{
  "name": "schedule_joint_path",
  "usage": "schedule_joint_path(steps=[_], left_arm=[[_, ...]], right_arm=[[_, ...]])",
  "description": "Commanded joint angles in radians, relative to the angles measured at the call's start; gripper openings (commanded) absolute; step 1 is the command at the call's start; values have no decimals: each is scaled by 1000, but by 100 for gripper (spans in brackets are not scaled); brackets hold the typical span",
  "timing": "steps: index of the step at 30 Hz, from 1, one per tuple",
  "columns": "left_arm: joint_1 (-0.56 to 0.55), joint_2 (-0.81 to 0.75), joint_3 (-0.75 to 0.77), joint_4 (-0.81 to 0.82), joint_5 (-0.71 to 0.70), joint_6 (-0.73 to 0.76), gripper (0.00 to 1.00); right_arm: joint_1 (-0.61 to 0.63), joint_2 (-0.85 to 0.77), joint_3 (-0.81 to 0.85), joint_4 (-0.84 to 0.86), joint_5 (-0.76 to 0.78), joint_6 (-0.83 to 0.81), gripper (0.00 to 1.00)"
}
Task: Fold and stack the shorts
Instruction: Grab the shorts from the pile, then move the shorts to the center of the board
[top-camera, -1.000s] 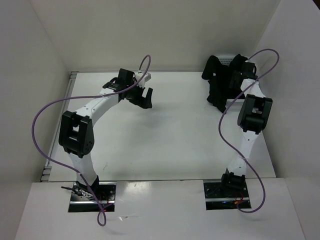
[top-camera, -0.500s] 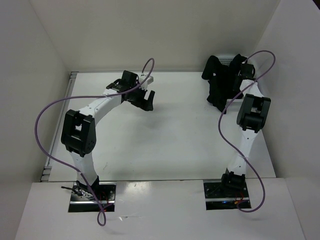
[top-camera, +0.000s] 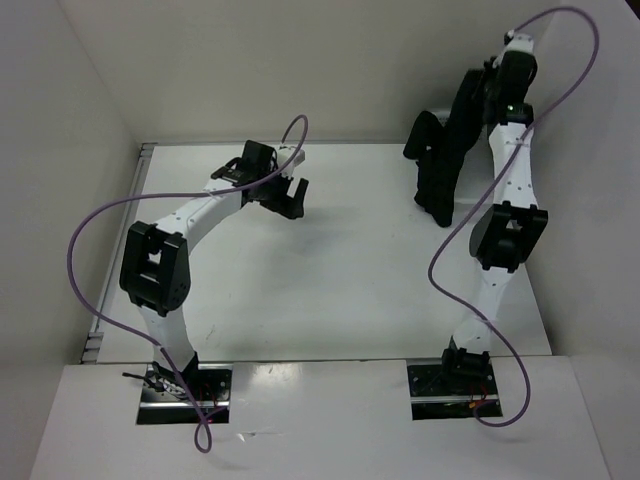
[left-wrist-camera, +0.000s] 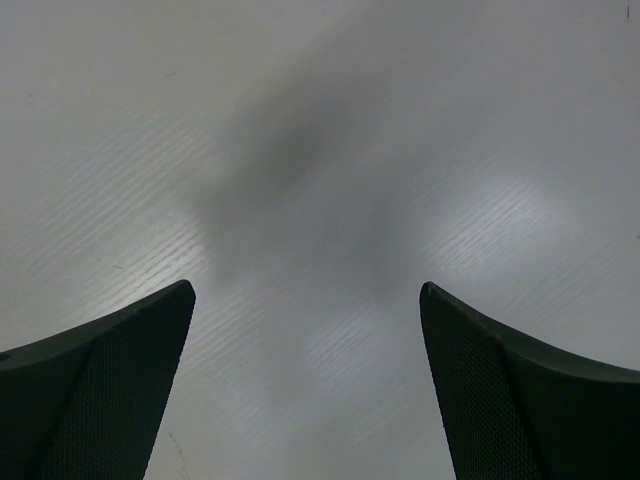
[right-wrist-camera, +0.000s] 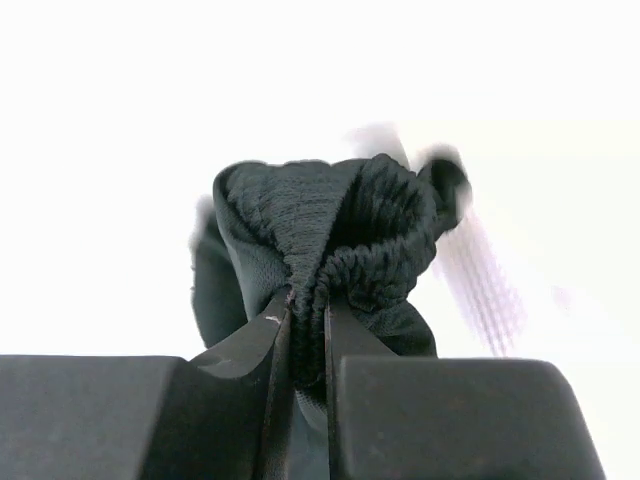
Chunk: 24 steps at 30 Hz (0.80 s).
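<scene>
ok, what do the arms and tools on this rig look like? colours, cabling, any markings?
The left arm and right arm are white links with chunky black joint housings, on dark base plates. A purple cable loops loosely along each. The left tool and right tool are black. The left's fingers are broad and tapering, with a fine dotted pad texture. No legible markings.

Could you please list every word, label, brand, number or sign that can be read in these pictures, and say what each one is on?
There is no readable text in any view.
The shorts, held in the right gripper, are plain black with no label showing.
The left gripper and the table carry no marks.
Anything on the base plates is too small to tell.
</scene>
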Motion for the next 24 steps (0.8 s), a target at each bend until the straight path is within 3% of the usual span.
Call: schedule_joint_path(steps=[1, 5, 10, 17, 18, 19, 21, 22, 23, 24], left_arm=[[0, -95, -24, 48, -52, 4, 100], [0, -170, -58, 99, -153, 4, 100], [26, -265, -108, 142, -265, 4, 100], [142, -392, -156, 142, -274, 4, 100], [161, -406, -156, 128, -274, 4, 100], [182, -420, -166, 128, -245, 4, 100], [245, -464, -180, 106, -222, 4, 100], [263, -494, -205, 106, -213, 4, 100], [288, -509, -220, 96, -193, 4, 100], [288, -526, -237, 82, -193, 4, 100]], right_arm=[[69, -215, 175, 103, -28, 49, 0], [198, -239, 353, 87, -16, 58, 0], [445, -97, 794, -24, 45, 70, 0], [629, -30, 809, -121, -22, 283, 0], [642, -15, 809, -159, -22, 302, 4], [653, 2, 809, -176, -22, 315, 16], [685, 52, 809, -202, -34, 316, 59], [694, 66, 809, -228, -34, 316, 92], [694, 79, 809, -228, -34, 316, 98], [711, 88, 809, -240, -34, 316, 98]])
